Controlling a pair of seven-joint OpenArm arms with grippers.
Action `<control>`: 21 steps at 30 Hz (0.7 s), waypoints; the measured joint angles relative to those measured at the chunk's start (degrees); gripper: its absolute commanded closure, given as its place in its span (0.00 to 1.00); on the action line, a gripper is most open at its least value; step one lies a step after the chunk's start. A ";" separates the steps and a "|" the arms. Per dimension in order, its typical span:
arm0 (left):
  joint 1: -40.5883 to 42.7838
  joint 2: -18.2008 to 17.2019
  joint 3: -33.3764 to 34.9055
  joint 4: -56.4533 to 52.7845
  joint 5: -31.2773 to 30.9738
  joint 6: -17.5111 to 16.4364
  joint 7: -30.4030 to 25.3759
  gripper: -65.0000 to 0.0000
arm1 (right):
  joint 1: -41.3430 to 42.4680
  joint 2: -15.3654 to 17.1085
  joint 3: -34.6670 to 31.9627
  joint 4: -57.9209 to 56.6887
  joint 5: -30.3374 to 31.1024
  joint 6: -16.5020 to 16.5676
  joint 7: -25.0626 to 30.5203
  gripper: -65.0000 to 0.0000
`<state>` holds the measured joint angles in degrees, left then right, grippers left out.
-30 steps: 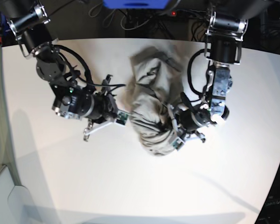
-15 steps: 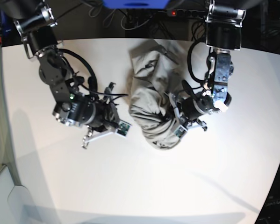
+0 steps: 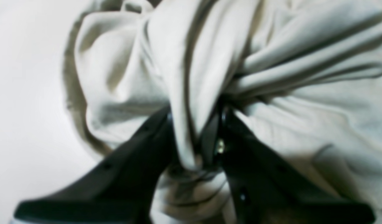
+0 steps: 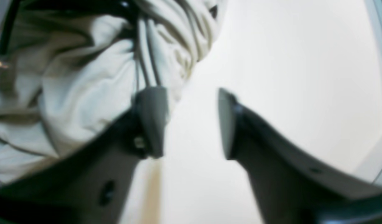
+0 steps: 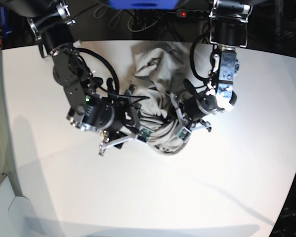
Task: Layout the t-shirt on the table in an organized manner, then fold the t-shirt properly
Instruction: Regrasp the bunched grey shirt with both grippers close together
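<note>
Close to the lens in the left wrist view, the left gripper [image 3: 195,137] pinches a bunched fold of the t-shirt [image 3: 272,77], cloth squeezed between its pressed-together jaws. Beside it, the right gripper [image 4: 191,121] stands spread and empty, one finger [image 4: 150,118] at the shirt's edge. Farther out, the shirt lies crumpled mid-table [image 5: 227,197] between both arms. Judging by this, layout is barely begun; next, the right gripper needs a hem or corner to pull apart.
</note>
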<state>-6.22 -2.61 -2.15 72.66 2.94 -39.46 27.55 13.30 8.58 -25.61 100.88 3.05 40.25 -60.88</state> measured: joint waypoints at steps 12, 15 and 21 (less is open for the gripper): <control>1.29 1.86 0.00 0.98 -0.59 0.02 0.26 0.91 | -1.11 -2.93 0.31 -6.84 -0.07 0.00 3.61 0.44; 2.38 2.47 0.00 2.58 0.07 0.00 0.55 0.90 | -1.11 -2.91 0.31 -7.19 -0.20 -0.02 3.50 0.64; 3.48 2.60 0.04 7.17 0.15 -0.20 1.42 0.90 | -0.79 -2.91 0.31 -7.19 -0.20 -0.02 3.54 1.00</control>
<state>-2.74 -0.01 -2.11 79.83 3.09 -39.66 28.97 12.51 5.67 -25.30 93.69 2.85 40.23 -57.34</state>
